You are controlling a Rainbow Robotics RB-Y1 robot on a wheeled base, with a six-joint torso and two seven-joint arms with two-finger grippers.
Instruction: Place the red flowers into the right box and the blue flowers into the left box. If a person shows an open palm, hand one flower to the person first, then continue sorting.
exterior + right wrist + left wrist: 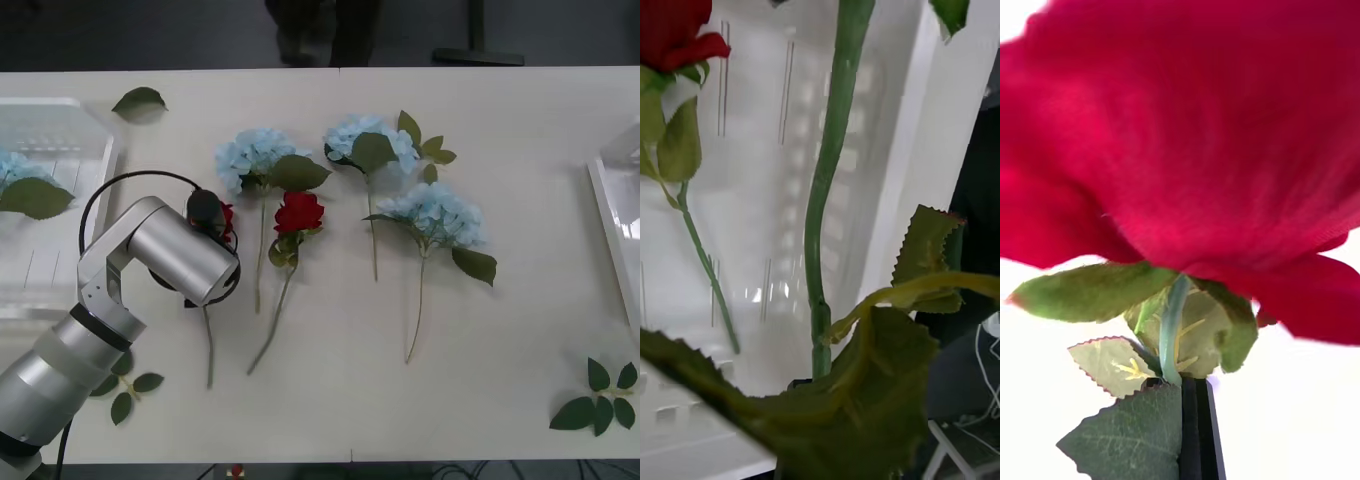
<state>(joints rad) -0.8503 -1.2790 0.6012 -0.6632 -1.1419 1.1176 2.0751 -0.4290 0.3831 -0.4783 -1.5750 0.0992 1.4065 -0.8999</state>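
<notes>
My left gripper (208,214) is low over the table, its black fingers (1197,427) shut on the stem of a red flower (1187,135) just under the bloom; the stem (208,350) trails toward the table's front edge. A second red flower (298,212) lies beside it. Three blue flowers (255,152) (365,140) (432,212) lie mid-table, and one more (20,170) is in the left box (70,130). My right gripper (811,390), mostly hidden by a leaf, holds an upright green stem (824,225) over the right box (887,97), where another red flower (674,30) lies.
Loose green leaf sprigs lie at the back left (138,100), the front left (125,390) and the front right (600,400). The right box's rim (612,200) shows at the table's right edge. Bare tabletop stretches between the blue flowers and that box.
</notes>
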